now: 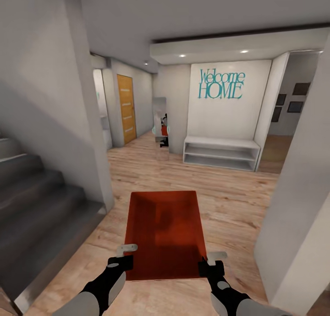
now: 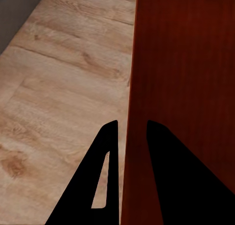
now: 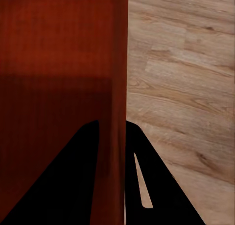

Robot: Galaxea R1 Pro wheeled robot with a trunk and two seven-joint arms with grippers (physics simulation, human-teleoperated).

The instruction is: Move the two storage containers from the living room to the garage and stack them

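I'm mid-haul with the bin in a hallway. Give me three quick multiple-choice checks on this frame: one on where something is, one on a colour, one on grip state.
1. Where are the stairs?
A. On the robot's left
B. On its right
C. Behind the white bench

2. What colour is the "Welcome HOME" lettering?
A. Orange
B. Teal
C. Black

3. How is the bin held?
A. Left gripper alone
B. Resting on the floor, both grippers open
C. Both grippers, one on each side wall

Answers:
1 A: the grey steps run down the head view's left.
2 B: the wall letters are teal.
3 C: the left gripper and right gripper each straddle a side wall, the bin above the wood floor.
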